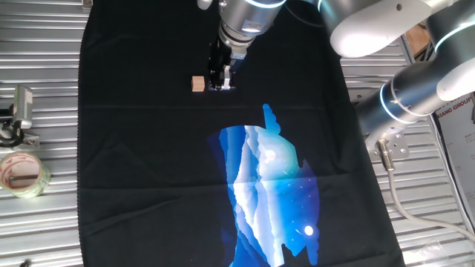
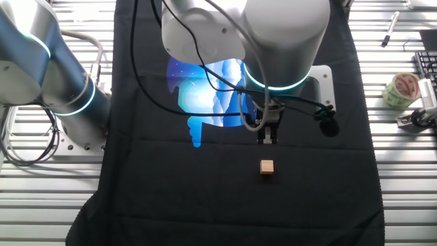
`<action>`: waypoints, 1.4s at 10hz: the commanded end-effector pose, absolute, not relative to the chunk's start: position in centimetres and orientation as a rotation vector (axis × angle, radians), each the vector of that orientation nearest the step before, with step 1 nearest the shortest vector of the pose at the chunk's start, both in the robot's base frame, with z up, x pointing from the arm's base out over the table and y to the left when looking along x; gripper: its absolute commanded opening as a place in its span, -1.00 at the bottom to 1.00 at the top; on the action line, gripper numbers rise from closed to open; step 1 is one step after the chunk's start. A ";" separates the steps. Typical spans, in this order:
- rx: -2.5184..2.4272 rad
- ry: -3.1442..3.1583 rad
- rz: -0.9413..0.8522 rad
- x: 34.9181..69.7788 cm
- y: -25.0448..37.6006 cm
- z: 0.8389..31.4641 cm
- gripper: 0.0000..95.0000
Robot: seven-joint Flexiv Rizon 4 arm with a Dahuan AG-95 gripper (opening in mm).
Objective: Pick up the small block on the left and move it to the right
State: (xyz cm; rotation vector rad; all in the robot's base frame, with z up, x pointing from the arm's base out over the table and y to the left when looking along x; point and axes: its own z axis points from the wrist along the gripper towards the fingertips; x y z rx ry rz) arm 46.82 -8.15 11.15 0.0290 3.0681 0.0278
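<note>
The table (image 1: 44, 89), of ribbed metal slats, carries a black cloth (image 1: 148, 185) printed with a blue-and-white landscape (image 1: 267, 185). The arm (image 1: 401, 89) reaches over the cloth from the side, its wrist above the plain black area beyond the print. The gripper (image 1: 222, 81) hangs well above the cloth; its fingertips look close together with nothing between them, but whether they are fully closed cannot be told from either view. The small block (image 1: 197, 84) rests on the cloth well below the fingertips and apart from them, as the other fixed view confirms, with bare cloth showing between block (image 2: 267, 167) and gripper (image 2: 267, 139). A roll of clear tape (image 1: 22, 174) lies off the cloth on the slats. Judgement: no grasp is made; the block is neither lifted nor carried. Alignment, closing, lift, transfer and release all remain.
</note>
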 end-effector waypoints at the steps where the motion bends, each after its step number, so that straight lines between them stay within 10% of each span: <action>1: 0.028 3.069 0.027 46.8 -8.1 11.2 -1.00; 14: 0.138 3.079 -0.009 46.8 -8.1 11.2 -1.00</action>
